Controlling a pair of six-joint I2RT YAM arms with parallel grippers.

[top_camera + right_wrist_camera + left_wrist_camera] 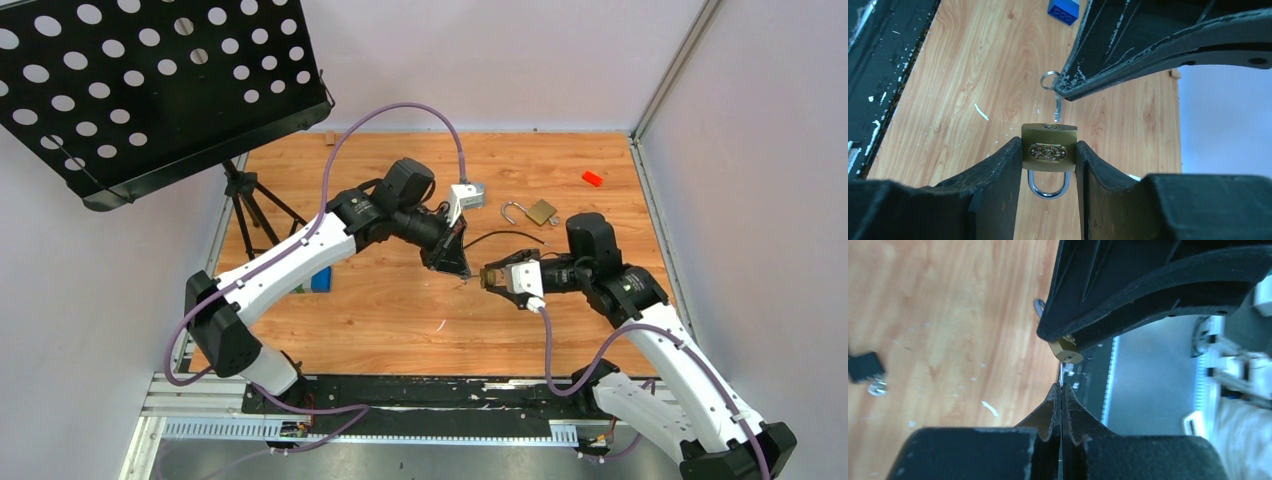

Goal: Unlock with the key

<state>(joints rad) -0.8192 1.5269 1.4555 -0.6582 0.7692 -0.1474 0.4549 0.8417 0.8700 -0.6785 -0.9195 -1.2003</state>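
My right gripper (1049, 146) is shut on a small brass padlock (1049, 150), pressing on its two sides. The padlock's closed steel shackle (1049, 189) points back toward the wrist and its keyhole face points away. My left gripper (1061, 388) is shut on the key (1061, 376), a thin grey blade seen edge-on. In the right wrist view the key (1057, 109) hangs from the left fingertips, with its ring (1049, 80) beside them. Its tip is right at the padlock's keyhole face; I cannot tell whether it has gone in. From above, the two grippers (458, 268) (492, 277) meet mid-table.
A second brass padlock (537, 211) with an open shackle lies behind the grippers, next to a black cable (510, 236). A red piece (592, 178) lies at the back right, a blue block (320, 280) under the left arm. A black perforated music stand (150, 80) stands at the back left.
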